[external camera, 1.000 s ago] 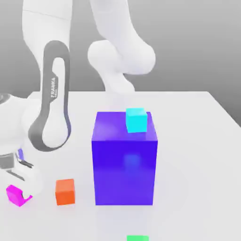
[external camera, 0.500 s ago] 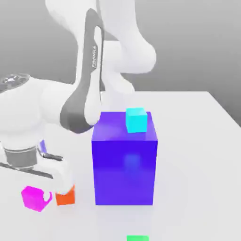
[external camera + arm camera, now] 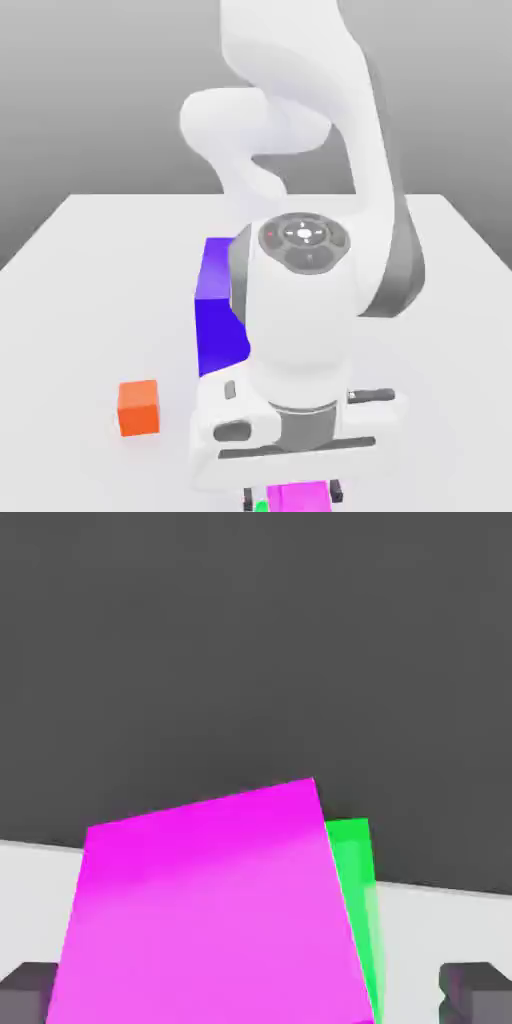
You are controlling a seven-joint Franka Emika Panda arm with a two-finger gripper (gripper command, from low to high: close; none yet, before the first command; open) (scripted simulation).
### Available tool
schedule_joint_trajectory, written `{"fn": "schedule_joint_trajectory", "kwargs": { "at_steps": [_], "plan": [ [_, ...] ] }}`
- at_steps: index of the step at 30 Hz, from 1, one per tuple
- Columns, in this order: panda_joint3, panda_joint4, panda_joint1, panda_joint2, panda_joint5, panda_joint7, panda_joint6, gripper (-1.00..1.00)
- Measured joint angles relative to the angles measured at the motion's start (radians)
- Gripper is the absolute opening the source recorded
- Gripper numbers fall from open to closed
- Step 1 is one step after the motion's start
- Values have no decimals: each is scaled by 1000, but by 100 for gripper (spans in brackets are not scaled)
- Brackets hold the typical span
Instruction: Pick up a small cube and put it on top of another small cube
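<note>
The small magenta cube point(image 3: 298, 497) is at the bottom edge of the exterior view, under the arm's hand. My gripper point(image 3: 293, 494) is open around it, with a dark fingertip showing on each side. In the hand view the magenta cube point(image 3: 215, 912) sits tilted between the fingers point(image 3: 478, 990) and covers most of the green cube point(image 3: 352, 884), which lies just beyond it and peeks out along one side. A sliver of the green cube point(image 3: 260, 507) also shows beside the magenta one in the exterior view. I cannot tell whether the two cubes touch.
A small orange cube point(image 3: 139, 407) rests on the white table point(image 3: 90, 300) at the exterior view's left. The big blue-violet block point(image 3: 220, 315) stands behind the hand, largely hidden by the arm. The table's front edge is close to the cubes.
The arm swung from the exterior view's left to the front centre, carrying the magenta cube past the orange cube to the green one. The arm now hides the cyan cube.
</note>
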Motion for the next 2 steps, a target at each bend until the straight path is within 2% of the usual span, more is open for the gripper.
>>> {"fn": "schedule_joint_trajectory", "kwargs": {
  "at_steps": [2],
  "plan": [
    [1,-1,1,-32,0,1,-31,100]
  ]
}}
